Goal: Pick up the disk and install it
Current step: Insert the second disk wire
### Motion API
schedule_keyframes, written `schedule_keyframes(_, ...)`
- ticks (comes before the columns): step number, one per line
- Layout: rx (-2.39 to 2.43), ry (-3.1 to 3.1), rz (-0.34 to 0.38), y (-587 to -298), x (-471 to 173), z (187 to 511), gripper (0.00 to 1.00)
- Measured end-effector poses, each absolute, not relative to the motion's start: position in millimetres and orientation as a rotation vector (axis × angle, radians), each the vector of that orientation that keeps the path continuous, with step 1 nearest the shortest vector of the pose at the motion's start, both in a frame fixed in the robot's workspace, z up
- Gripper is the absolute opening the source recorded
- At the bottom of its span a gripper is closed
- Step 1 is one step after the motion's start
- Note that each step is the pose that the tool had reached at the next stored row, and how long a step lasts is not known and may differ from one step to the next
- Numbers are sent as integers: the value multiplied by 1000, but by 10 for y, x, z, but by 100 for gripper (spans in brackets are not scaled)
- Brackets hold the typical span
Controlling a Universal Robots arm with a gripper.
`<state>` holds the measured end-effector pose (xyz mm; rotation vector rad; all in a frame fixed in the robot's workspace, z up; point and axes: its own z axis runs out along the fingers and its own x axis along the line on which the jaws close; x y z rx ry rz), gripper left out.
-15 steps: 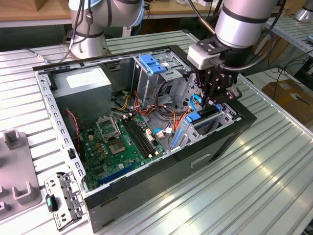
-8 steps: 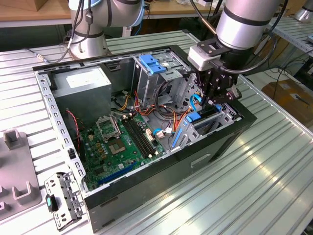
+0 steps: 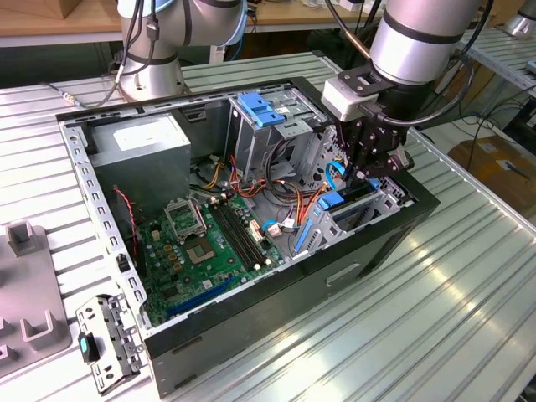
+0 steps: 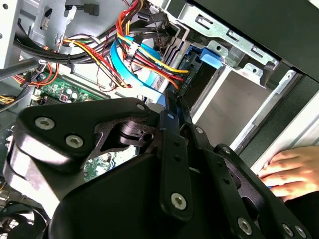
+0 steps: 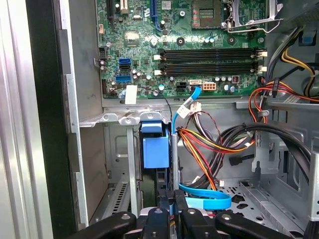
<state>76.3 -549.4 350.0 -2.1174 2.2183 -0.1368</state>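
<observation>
Disk (image 5: 155, 149) sits edge-up in the drive bay (image 3: 381, 205) at the front corner of the open PC case (image 3: 352, 276), blue carrier frame showing, seated between the bay's metal walls. In the exterior view it's the blue piece (image 3: 335, 201) just under the arm's tool.

Gripper (image 5: 169, 211) is right above the disk's carrier end; fingers (image 5: 160, 199) look nearly closed around the carrier's edge, but can't tell if they actually clamp it or just touch. In the second wrist view the gripper (image 4: 172, 107) linkage reaches down to the blue carrier (image 4: 199, 59) at the bay mouth.

Around it: flat blue cable (image 5: 207, 199) loops just beside the bay, bundle of red/yellow/orange wires (image 5: 214, 144) next to that. Motherboard (image 3: 209, 243) lies on the case floor further in, tall grey cage with blue latch (image 3: 255, 109) behind. Power supply (image 3: 142, 142) in the far corner.

A person's hand (image 4: 291, 172) shows beyond the case's outer edge near the bay.
</observation>
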Motion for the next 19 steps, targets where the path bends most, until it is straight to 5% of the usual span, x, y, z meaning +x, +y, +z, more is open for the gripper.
schedule_keyframes(19,-2092,2198,-80,-5616,763,3452,16)
